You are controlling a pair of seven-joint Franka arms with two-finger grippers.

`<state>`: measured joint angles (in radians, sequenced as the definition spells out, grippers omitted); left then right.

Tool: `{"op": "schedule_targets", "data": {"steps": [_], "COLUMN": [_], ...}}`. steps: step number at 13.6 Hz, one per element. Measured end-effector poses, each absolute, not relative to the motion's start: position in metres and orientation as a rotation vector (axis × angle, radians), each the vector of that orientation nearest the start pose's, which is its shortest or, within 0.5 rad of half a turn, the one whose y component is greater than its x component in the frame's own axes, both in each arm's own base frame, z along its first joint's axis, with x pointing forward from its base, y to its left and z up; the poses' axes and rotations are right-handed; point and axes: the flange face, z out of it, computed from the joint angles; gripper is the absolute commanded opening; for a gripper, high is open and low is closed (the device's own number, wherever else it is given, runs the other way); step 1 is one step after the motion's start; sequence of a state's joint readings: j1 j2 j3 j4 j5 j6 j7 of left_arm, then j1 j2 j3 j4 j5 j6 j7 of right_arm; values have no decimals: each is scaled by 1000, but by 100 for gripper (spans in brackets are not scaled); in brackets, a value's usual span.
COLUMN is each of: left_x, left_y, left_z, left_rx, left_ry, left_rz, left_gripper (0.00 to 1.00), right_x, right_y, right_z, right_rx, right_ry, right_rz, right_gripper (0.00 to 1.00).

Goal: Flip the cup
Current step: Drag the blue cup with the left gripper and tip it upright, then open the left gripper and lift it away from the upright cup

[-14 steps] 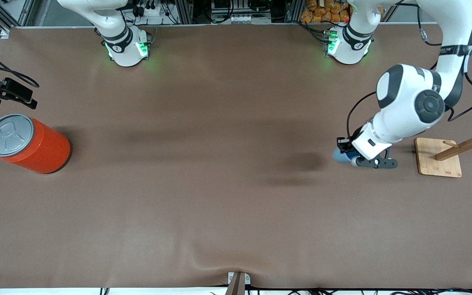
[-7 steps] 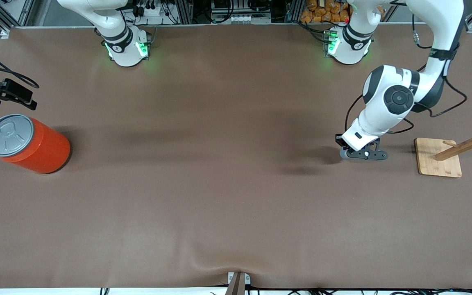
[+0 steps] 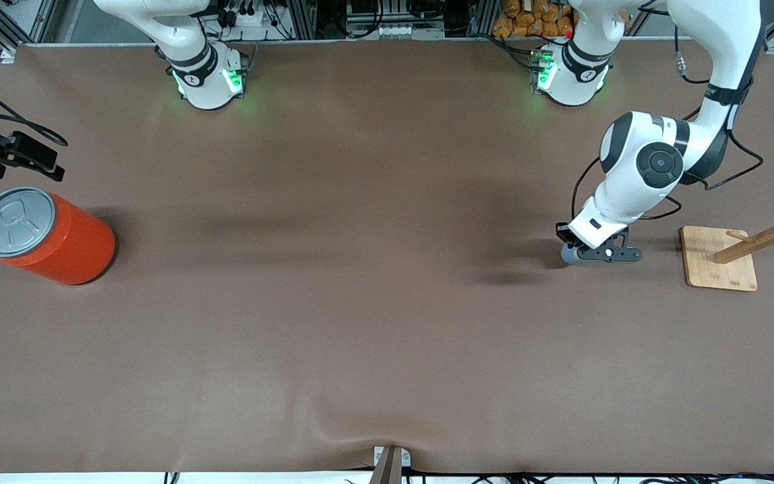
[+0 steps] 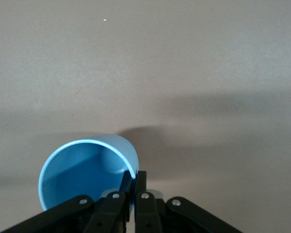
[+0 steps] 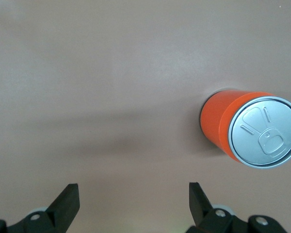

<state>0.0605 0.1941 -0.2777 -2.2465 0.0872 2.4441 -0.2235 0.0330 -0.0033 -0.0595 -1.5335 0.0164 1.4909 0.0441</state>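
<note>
Left gripper (image 4: 134, 194): fingers pinched on the cup (image 4: 82, 170) wall, 1 inside, 1 outside. Cup low over the table (image 3: 360, 323), near the wooden rack (image 3: 750, 252); its open mouth shows only in the left wrist view. Left arm bent steeply down.
Right gripper (image 5: 131, 204): fingers wide apart, empty, waiting near the orange can (image 3: 58, 238).

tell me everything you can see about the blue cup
The cup is small, plain and light blue with a darker blue inside and no handle; it looks like smooth plastic. Its open mouth faces the left wrist camera, so it seems upright. The left hand is shut on its rim, one finger inside and one outside. In the front view only a sliver of the cup shows under that hand, beside the wooden rack's base.
</note>
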Motion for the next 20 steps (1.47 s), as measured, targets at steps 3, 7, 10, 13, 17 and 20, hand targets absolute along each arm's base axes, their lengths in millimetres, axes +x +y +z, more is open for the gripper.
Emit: {"op": "schedule_targets", "data": {"steps": [3, 7, 10, 13, 17, 20], "left_x": [529, 532, 538, 548, 576, 588], "left_y": [-117, -117, -118, -122, -124, -123], "left_z": [276, 277, 294, 334, 426, 473], "left_rx": [-3143, -3147, -3147, -3127, -3103, -3105], "left_ry": [86, 85, 85, 87, 63, 48], "left_rz": [-8, -24, -75, -40, 15, -21], "left_gripper": [100, 100, 100, 100, 100, 100], "right_x": [545, 545, 545, 545, 545, 545], "right_y": [-17, -30, -30, -29, -29, -29], "right_z": [635, 633, 633, 633, 633, 633], "right_rx": [-3123, -3120, -3120, -3120, -3120, -3120], "right_ry": [122, 159, 158, 157, 156, 155], "right_rz": [68, 73, 74, 74, 74, 75], "right_gripper": [100, 100, 100, 100, 100, 100]}}
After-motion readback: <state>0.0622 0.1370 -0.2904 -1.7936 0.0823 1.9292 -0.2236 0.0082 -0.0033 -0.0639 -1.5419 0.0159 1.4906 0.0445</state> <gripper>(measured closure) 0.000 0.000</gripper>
